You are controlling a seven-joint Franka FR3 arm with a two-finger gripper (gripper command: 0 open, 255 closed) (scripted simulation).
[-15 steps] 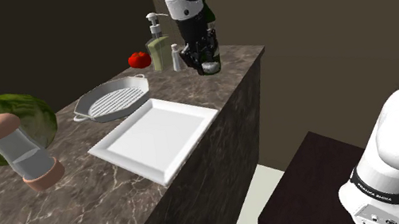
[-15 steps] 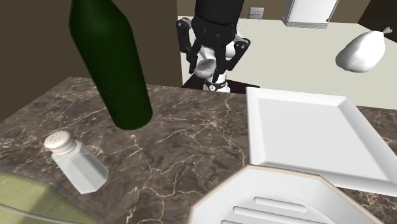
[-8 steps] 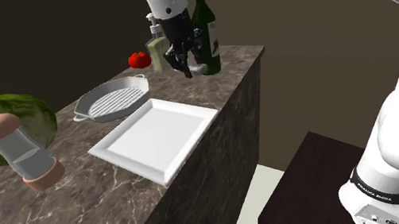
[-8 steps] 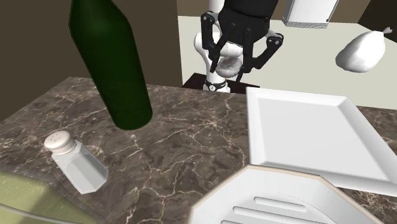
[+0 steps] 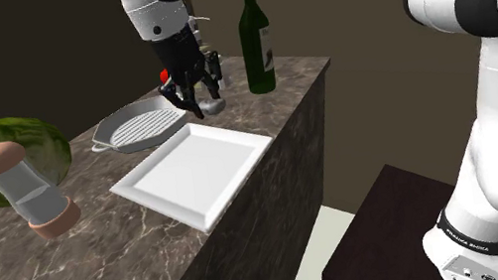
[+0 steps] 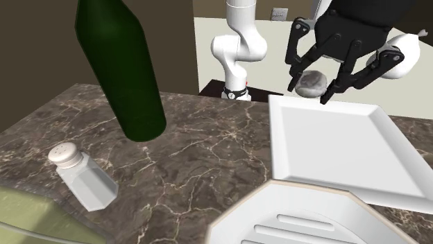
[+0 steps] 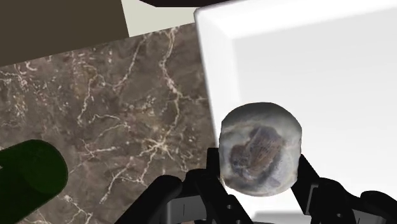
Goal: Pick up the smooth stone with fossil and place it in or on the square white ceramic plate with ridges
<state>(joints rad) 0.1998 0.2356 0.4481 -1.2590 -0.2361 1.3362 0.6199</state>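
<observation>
**Jaws pinching stone, plate rim beneath**

Jaws closed on the stone point(image 7: 259, 147), one black finger on each flank, the stone clasped between them and projecting past the tips. Stone: rounded, smooth, grey, with a brown fossil patch on the face turned toward the wrist camera. It is held up off the surface point(image 6: 208, 145), touching nothing but the fingers.

Seen along the jaws, the square white plate point(image 7: 305, 63) lies beyond the stone; its raised rim passes behind the stone near one corner, so the stone hangs over the plate's edge zone, not its middle. Second exterior view agrees: stone point(image 6: 311, 83) sits above the plate's point(image 6: 333, 145) far rim.

Surface is dark brown marble with pale veins. Dark green bottle point(image 5: 257, 48) stands upright to one side of the jaws, well apart from the stone. Grey ridged grill pan point(image 5: 140, 127) lies on the other side of the jaws from the bottle, just beside the plate point(image 5: 196, 171). White salt shaker point(image 6: 82, 175) stands beyond the bottle point(image 6: 125, 62), farther from the jaws.
</observation>
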